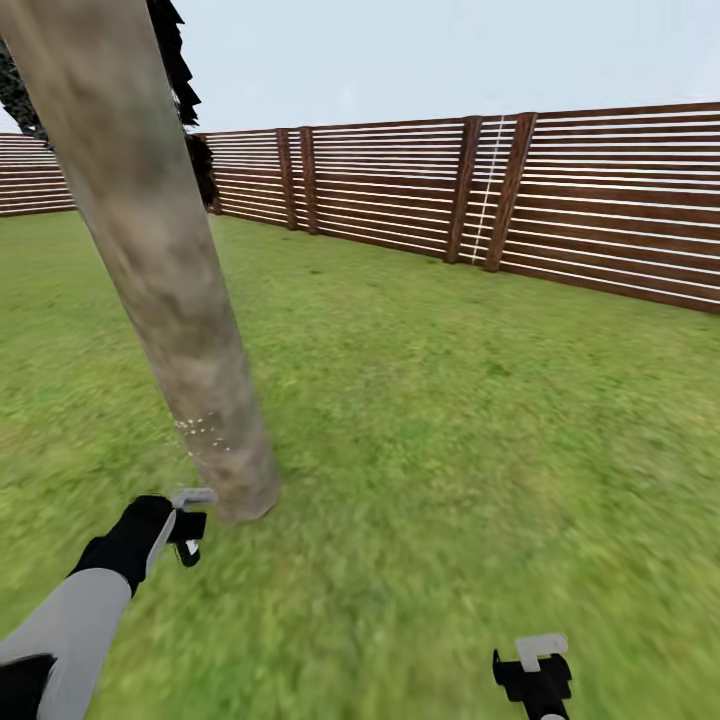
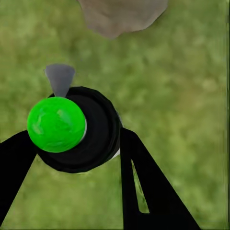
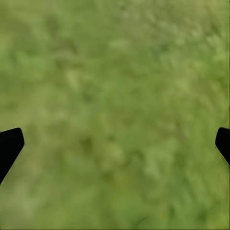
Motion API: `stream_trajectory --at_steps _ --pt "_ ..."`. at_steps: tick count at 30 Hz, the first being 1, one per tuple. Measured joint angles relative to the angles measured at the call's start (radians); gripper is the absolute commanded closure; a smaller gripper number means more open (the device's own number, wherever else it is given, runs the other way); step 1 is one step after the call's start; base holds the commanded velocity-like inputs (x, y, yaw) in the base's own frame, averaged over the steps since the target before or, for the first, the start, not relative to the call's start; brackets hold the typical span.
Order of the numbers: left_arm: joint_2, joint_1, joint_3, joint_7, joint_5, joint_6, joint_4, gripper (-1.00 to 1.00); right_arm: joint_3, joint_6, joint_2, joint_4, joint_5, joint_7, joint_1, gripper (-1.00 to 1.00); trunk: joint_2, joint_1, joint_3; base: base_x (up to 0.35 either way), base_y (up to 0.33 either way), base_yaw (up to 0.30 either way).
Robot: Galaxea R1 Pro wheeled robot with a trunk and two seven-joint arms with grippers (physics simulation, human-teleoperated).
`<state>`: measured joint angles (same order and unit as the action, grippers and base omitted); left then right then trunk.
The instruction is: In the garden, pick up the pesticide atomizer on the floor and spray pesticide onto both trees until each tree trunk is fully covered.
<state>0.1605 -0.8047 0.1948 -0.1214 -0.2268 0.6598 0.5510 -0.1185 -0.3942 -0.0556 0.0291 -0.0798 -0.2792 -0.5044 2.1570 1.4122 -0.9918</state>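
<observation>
A thick, mottled beige-grey tree trunk [image 1: 160,260] leans across the left of the head view, rising from the lawn [image 1: 450,420]. A few white pesticide specks [image 1: 203,430] dot the bark low down. My left gripper [image 1: 185,525] is shut on the pesticide atomizer [image 1: 190,500], held just short of the trunk's base. In the left wrist view the atomizer [image 2: 72,129] shows a bright green cap, a black body and a grey nozzle aimed at the trunk [image 2: 122,17]. My right gripper [image 1: 540,665] hangs open and empty over grass, its fingertips [image 3: 9,146] far apart.
A brown horizontal-slat fence [image 1: 400,185] encloses the lawn at the back and right. Dark foliage [image 1: 185,70] and a dark bush [image 1: 203,165] stand behind the trunk. Open grass stretches to the right of the trunk.
</observation>
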Motion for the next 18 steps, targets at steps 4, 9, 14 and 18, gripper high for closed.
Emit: stream_trajectory --at_steps 4,9,14,18 --pt "0.006 0.014 0.011 0.002 -0.003 -0.093 -0.048 1.0 0.0 0.0 0.0 0.0 0.0 0.0 0.0 -1.0 0.0 0.0 0.0 0.045 -0.059 0.0" --pt "-0.016 0.055 0.069 0.003 0.01 -0.101 -0.033 1.0 -0.001 0.0 0.0 0.0 0.0 0.0 0.0 -1.0 0.0 0.0 0.0 0.001 -0.001 0.162" --pt "-0.033 0.056 0.067 0.003 0.003 -0.105 -0.033 1.0 -0.001 0.0 0.0 0.0 0.0 0.0 0.0 -1.0 0.0 0.0 0.0 0.0 0.0 0.256" --pt "-0.038 0.056 0.067 0.003 0.004 -0.14 -0.034 1.0 0.0 0.0 0.0 0.0 0.0 0.0 0.0 -1.0 0.0 0.0 0.0 0.127 -0.083 0.04"
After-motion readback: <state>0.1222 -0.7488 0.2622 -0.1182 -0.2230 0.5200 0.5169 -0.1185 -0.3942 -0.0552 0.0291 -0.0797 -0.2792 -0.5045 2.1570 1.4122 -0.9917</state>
